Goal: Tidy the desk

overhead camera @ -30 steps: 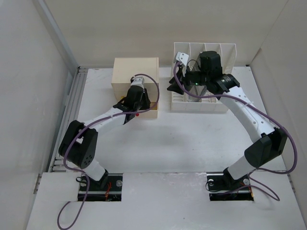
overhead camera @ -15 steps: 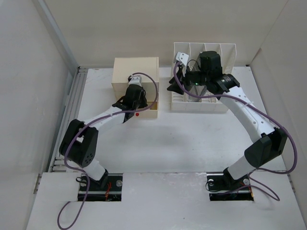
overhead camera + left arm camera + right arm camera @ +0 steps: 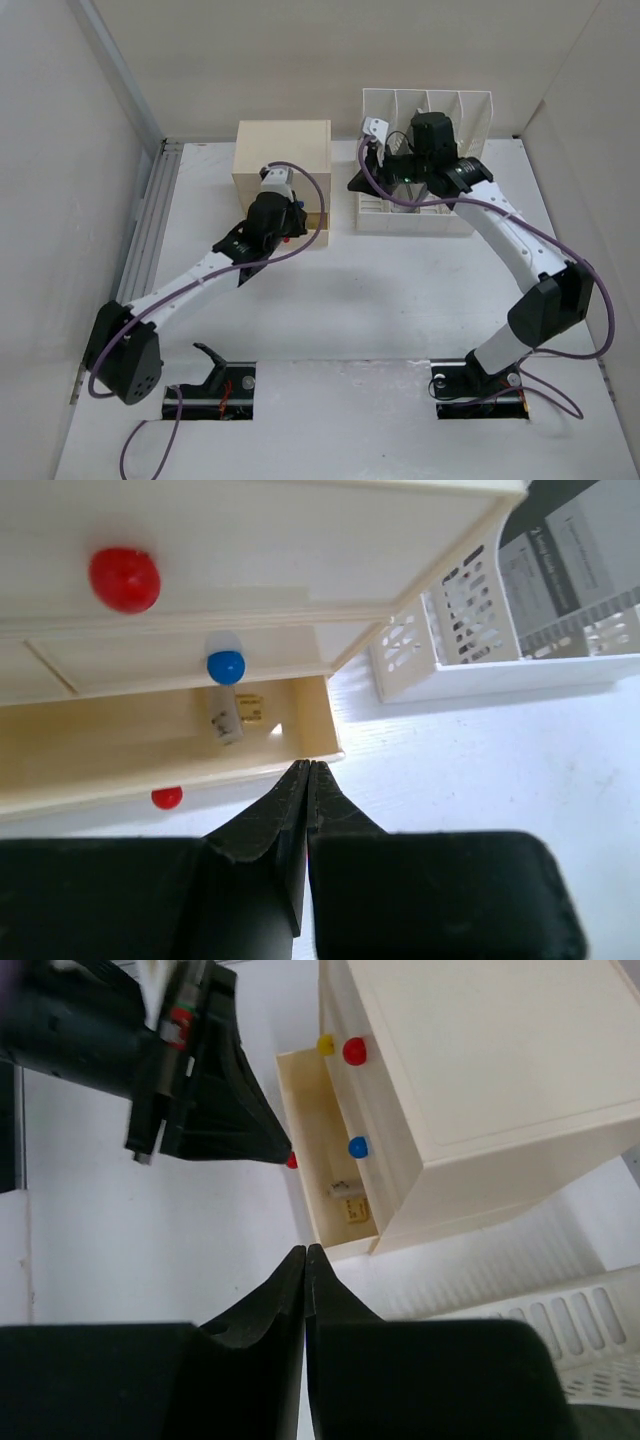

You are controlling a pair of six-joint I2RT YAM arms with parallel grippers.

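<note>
The white desk carries a cream multi-drawer box at the back. Its bottom drawer stands open, with a small white piece and a tan tag inside. My left gripper is shut and empty. In the left wrist view its tips sit at the drawer's front edge near its right corner. My right gripper is shut and empty, held above the gap between the box and the white slotted file rack. In the right wrist view its tips point toward the open drawer.
The box has red and blue knobs, and a red knob on the open drawer's front. The file rack holds dark and grey printed sheets. Walls close in the desk at the left, back and right.
My left arm has stretched out, its elbow swinging down and to the left, while its gripper stayed in front of the drawer box. My right gripper has barely moved.
</note>
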